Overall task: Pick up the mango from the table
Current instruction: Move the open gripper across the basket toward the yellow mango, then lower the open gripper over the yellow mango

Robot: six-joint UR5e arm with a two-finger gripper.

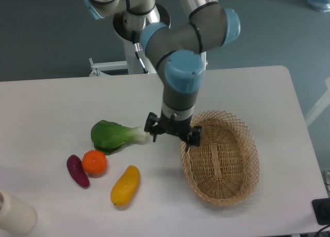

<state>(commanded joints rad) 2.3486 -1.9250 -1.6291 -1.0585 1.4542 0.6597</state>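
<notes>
The mango (125,185) is a yellow-orange oval fruit lying on the white table (51,108) at the front left. My gripper (171,136) hangs from the arm above the table, between the green vegetable and the basket, up and to the right of the mango and well apart from it. Its fingers point down and nothing shows between them; I cannot tell from this view how wide they stand.
A green bok choy (114,135) lies just left of the gripper. A round orange fruit (94,162) and a dark purple eggplant (77,170) lie left of the mango. A wicker basket (220,157) stands to the right. A cream cylinder (14,215) is at the front left corner.
</notes>
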